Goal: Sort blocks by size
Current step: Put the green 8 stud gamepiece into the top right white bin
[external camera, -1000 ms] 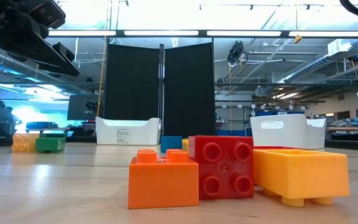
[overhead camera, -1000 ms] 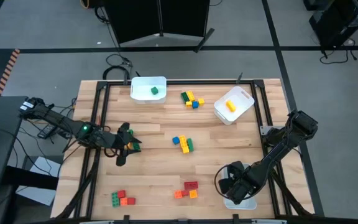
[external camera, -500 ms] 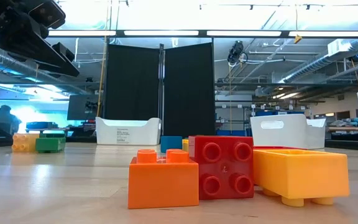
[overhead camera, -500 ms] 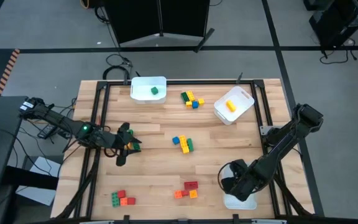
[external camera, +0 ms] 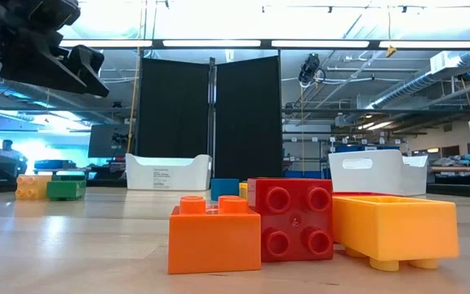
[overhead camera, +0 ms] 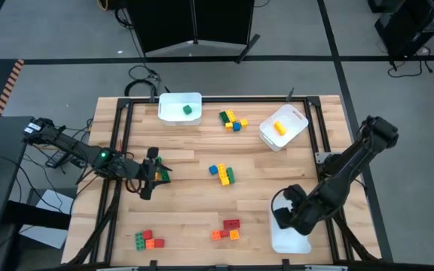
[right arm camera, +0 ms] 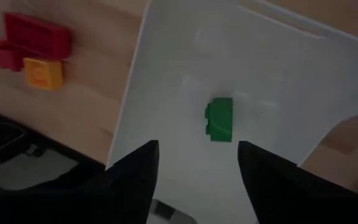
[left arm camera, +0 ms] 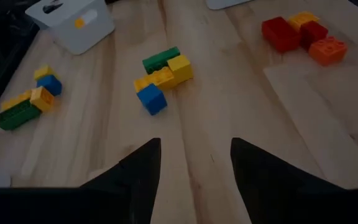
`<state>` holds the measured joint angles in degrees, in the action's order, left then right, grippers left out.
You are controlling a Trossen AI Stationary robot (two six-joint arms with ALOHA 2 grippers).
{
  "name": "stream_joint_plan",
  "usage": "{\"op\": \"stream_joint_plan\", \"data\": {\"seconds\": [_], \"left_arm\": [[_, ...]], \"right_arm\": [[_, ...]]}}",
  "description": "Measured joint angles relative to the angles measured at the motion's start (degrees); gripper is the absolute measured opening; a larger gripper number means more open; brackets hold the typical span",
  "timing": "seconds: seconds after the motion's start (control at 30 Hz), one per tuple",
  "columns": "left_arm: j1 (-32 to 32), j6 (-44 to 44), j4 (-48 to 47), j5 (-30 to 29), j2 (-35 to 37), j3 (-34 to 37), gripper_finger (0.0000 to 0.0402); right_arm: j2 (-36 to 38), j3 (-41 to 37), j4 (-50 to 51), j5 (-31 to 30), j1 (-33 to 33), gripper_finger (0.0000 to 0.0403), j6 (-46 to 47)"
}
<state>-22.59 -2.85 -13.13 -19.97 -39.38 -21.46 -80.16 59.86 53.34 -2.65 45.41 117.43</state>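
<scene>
The blocks lie in several loose groups across the wooden table (overhead camera: 194, 162). A blue, yellow and green cluster (overhead camera: 221, 173) sits near the middle of the table, and the left wrist view shows its blue cube (left arm camera: 151, 99) just beside the yellow and green bricks. A second mixed cluster (overhead camera: 232, 119) lies toward the far edge, between two white bins. At the near edge, a red, orange and yellow group (overhead camera: 227, 229) rests close to the low camera, where an orange brick (external camera: 214, 234), a red brick (external camera: 290, 218) and an upturned yellow brick (external camera: 394, 229) stand side by side. A green, red and orange group (overhead camera: 147, 240) lies at the near left corner. Some blocks already sit in bins: a green one in the far left bin (overhead camera: 169, 100), a yellow one in the tilted far right bin (overhead camera: 294, 118), and a small green brick (right arm camera: 219, 119) on the floor of the near right bin (overhead camera: 279, 239). The right gripper (overhead camera: 285, 214) hangs over that near bin with its fingers apart and nothing between them; the green brick lies free below it. The left gripper (overhead camera: 151, 177) hovers above a green and yellow-orange group at the left side of the table, well apart from the central cluster, its fingers spread and empty.
</scene>
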Motion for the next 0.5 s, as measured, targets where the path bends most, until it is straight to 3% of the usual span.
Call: {"op": "stream_joint_plan", "data": {"seconds": [0.33, 0.5], "left_arm": [[0.0, 0.3, 3.8, 0.0, 0.0, 0.0, 0.0203], [0.0, 0.3, 9.0, 0.0, 0.0, 0.0, 0.0203]], "right_arm": [[0.7, 0.0, 0.3, -1.9, 0.0, 0.0206, -5.1], [0.7, 0.0, 1.7, -2.1, 0.0, 0.0144, -8.7]]}}
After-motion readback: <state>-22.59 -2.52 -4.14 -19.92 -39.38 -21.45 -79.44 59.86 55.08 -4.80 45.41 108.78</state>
